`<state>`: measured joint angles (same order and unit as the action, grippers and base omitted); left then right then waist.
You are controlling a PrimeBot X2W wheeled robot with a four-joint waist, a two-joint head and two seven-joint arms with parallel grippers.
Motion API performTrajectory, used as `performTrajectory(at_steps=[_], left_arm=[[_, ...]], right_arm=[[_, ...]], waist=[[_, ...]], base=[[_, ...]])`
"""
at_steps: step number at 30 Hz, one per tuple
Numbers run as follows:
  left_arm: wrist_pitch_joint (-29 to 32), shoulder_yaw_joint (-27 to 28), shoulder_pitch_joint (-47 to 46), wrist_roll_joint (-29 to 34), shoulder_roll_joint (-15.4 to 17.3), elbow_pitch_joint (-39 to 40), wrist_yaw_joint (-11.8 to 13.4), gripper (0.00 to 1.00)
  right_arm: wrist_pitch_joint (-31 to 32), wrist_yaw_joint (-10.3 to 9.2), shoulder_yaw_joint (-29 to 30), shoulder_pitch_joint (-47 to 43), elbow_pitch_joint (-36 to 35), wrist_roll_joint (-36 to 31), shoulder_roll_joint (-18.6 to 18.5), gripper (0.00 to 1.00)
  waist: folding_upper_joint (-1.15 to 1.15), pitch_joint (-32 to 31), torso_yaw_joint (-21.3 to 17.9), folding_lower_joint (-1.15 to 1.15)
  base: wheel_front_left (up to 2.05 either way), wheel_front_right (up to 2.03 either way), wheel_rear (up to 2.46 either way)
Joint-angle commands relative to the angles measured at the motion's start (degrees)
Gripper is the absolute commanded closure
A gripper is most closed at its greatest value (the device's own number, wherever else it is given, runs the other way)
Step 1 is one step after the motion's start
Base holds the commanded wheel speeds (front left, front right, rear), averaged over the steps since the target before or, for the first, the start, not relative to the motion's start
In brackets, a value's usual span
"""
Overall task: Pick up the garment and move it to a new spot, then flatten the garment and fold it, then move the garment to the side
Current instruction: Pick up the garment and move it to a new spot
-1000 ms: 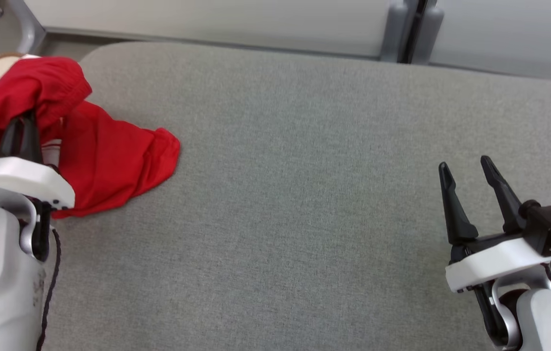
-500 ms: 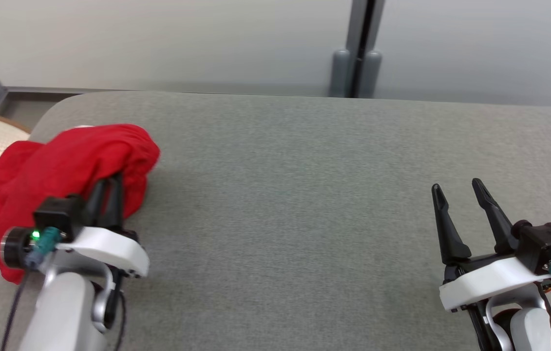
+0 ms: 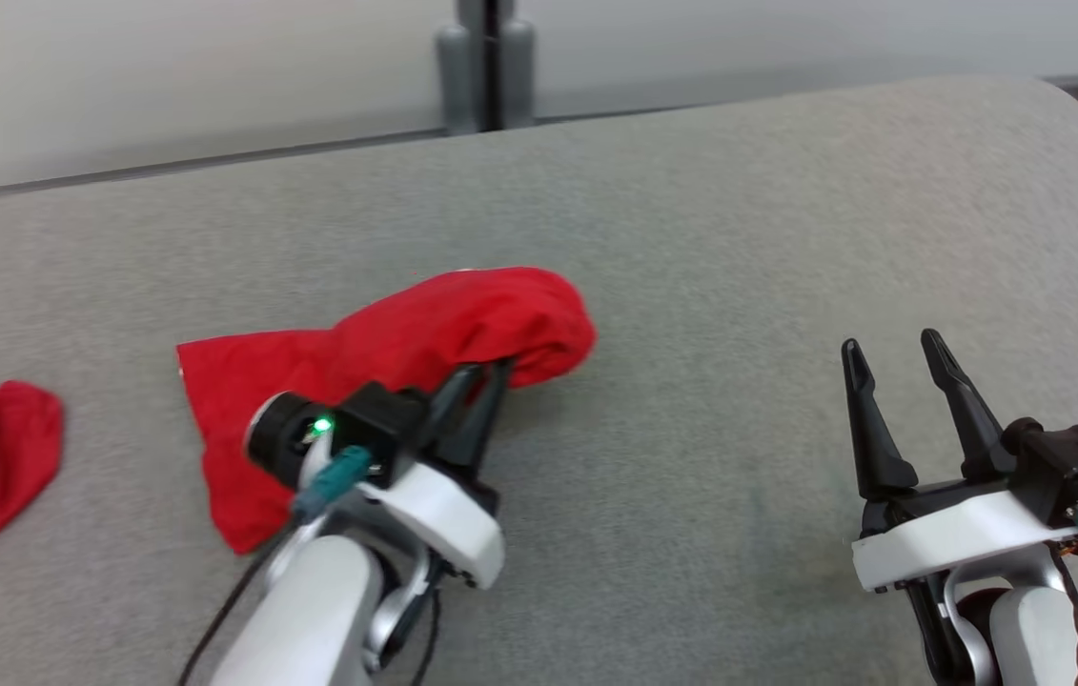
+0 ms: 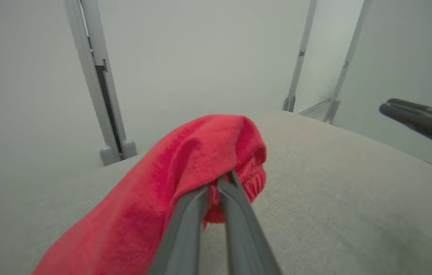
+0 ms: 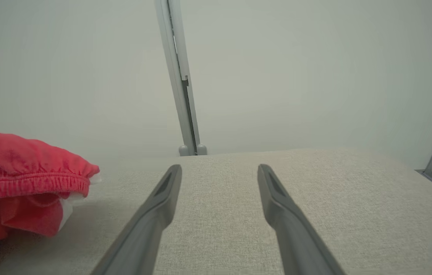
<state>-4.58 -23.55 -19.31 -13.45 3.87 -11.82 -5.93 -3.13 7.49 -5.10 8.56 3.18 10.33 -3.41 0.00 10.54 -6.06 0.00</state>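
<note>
- Head view: my left gripper [image 3: 489, 370] is clamped on the red garment [image 3: 376, 348]. A second ago it sat at the left end of the grey table [image 3: 739, 238]; now it's left of centre.
- Right gripper [image 3: 891, 348] is spread and empty, near right.
- The relocation looks nearly done. I'd say set down and flatten next.

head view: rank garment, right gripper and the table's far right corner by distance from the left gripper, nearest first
1. Garment: clamped in the left gripper, draped over its fingertips and trailing to the left.
2. Right gripper: off to the right, open and empty.
3. Table's far right corner: farther right again, at the back.
</note>
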Motion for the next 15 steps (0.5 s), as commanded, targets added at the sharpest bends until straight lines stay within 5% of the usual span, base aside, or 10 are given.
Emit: performTrajectory(at_steps=[1,13,14,15], left_arm=[[0.2,-1.61,-1.52,0.36,-0.06,0.23,-0.37,1.0],[2.76,-10.76,-6.47,-1.49,-0.47,-7.64,-1.24,1.0],[2.76,-11.1,-6.66,-1.68,-0.43,-8.33,-1.3,0.9],[2.46,-11.44,-6.89,-1.84,-0.44,-8.74,-1.35,0.54]], right_arm=[[-0.79,0.0,0.2,0.72,0.43,0.28,-0.01,0.0],[-3.62,0.0,0.66,2.37,2.44,1.15,0.44,0.0],[-3.6,0.0,0.61,2.41,2.61,1.33,0.45,0.0],[-3.74,0.0,0.64,2.53,2.78,1.44,0.44,0.0]], waist=[[0.0,3.78,-4.97,0.0],[0.0,8.92,-9.12,0.0],[0.0,9.05,-8.86,0.0],[0.0,9.07,-8.5,0.0]], base=[[0.0,0.0,0.0],[0.0,0.0,0.0],[0.0,0.0,0.0],[0.0,0.0,0.0]])
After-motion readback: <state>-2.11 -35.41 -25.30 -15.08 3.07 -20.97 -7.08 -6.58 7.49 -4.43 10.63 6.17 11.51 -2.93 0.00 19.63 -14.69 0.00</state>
